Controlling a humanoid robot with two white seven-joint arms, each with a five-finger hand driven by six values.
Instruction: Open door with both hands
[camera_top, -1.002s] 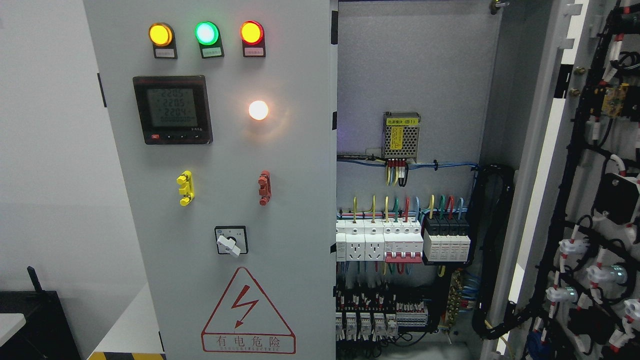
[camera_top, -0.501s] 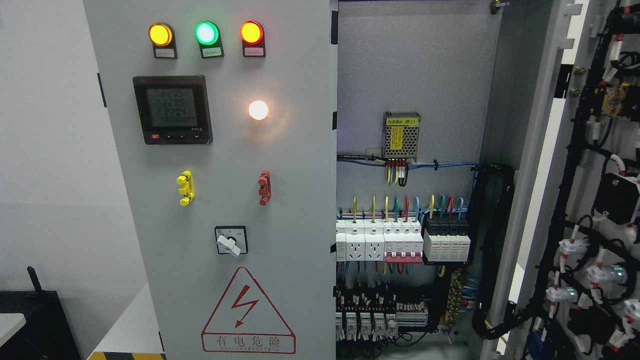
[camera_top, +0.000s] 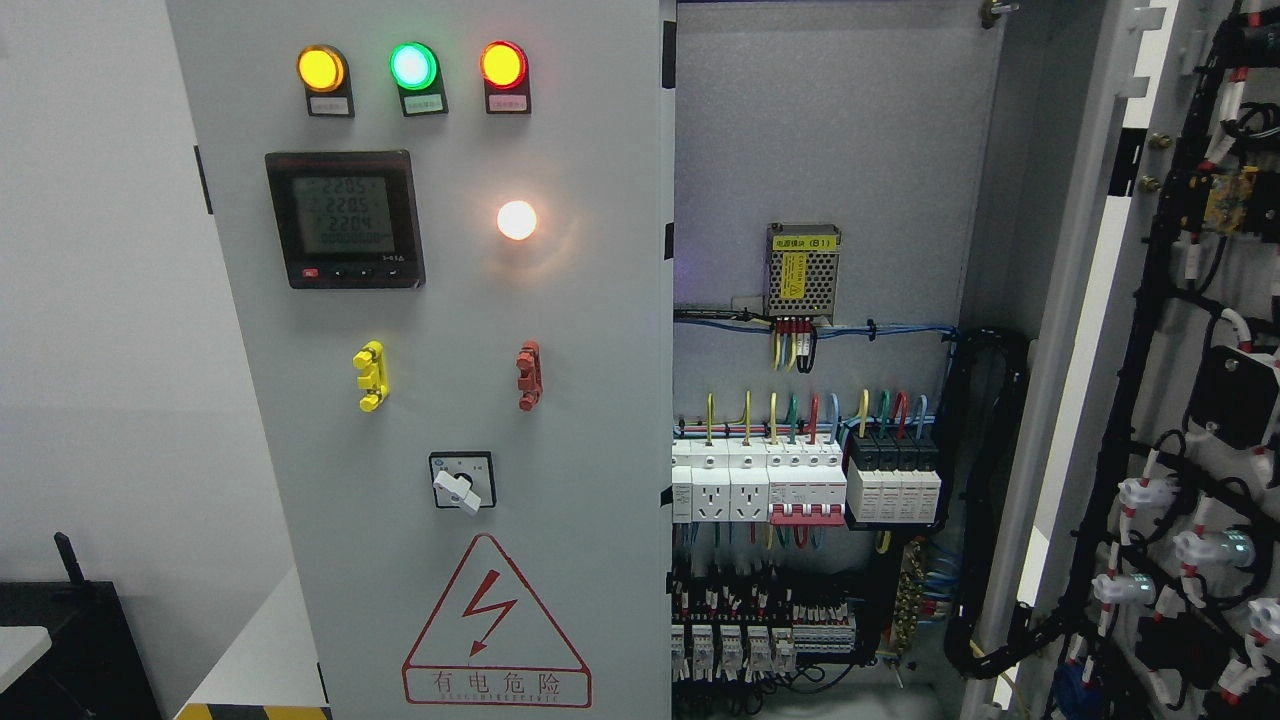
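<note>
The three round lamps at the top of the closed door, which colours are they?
Yellow, green, red, in the head view.

White wall above a black case.

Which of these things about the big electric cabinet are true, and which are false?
1. The right door is swung open. True.
2. The left door is open too. False: it is closed.
3. Three lamps glow yellow, green and red. True.
4. A robot hand is holding the red handle. False: no hand is in view.
5. The warning triangle is blue. False: it is red.
</note>
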